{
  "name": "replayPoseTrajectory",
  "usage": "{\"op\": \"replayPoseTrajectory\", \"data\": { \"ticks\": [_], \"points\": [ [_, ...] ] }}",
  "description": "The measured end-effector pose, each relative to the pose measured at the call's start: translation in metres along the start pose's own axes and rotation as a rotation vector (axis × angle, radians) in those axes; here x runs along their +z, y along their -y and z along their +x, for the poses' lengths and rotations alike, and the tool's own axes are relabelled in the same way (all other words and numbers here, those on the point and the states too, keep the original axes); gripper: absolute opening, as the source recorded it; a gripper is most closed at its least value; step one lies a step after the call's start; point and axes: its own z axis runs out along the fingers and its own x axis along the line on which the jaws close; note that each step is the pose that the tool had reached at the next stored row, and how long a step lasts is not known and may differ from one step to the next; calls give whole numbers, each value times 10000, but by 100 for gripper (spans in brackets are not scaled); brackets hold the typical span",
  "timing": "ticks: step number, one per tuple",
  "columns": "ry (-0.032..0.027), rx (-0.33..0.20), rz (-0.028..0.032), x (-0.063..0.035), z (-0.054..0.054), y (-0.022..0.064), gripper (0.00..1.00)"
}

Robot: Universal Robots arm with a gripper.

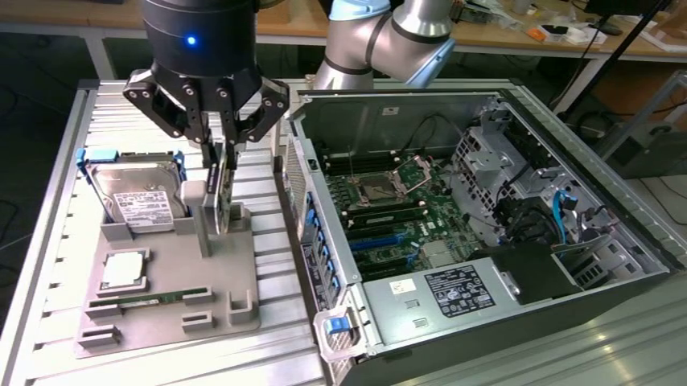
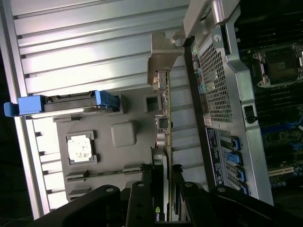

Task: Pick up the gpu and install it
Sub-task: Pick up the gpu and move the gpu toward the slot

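The gpu [image 1: 222, 199] hangs on edge above the grey holder tray [image 1: 204, 277], to the exterior view's left of the open computer case [image 1: 322, 161]. My gripper [image 1: 221, 157] hangs straight above it, with both fingers pressed against the card's two faces. From the wrist, the gpu [image 2: 165, 127] runs edge-on between the black fingers [image 2: 152, 177], and its silver end bracket [image 2: 163, 54] is at the far end. The gripper [image 2: 164, 182] is shut on the card. The motherboard [image 1: 392, 209] lies exposed inside the case.
On the tray a hard drive [image 1: 134, 197] with blue rails leans at the back, a processor chip [image 1: 124, 269] lies in the middle and a memory stick [image 1: 150, 299] sits near the front. The case's perforated rear wall [image 2: 215, 80] stands close beside the card.
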Motion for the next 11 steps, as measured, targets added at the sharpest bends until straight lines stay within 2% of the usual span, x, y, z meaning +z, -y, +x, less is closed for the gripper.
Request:
{"op": "replayPoseTrajectory", "data": {
  "ticks": [11],
  "points": [
    [0,0,1,-175,-2,-10,27]
  ]
}}
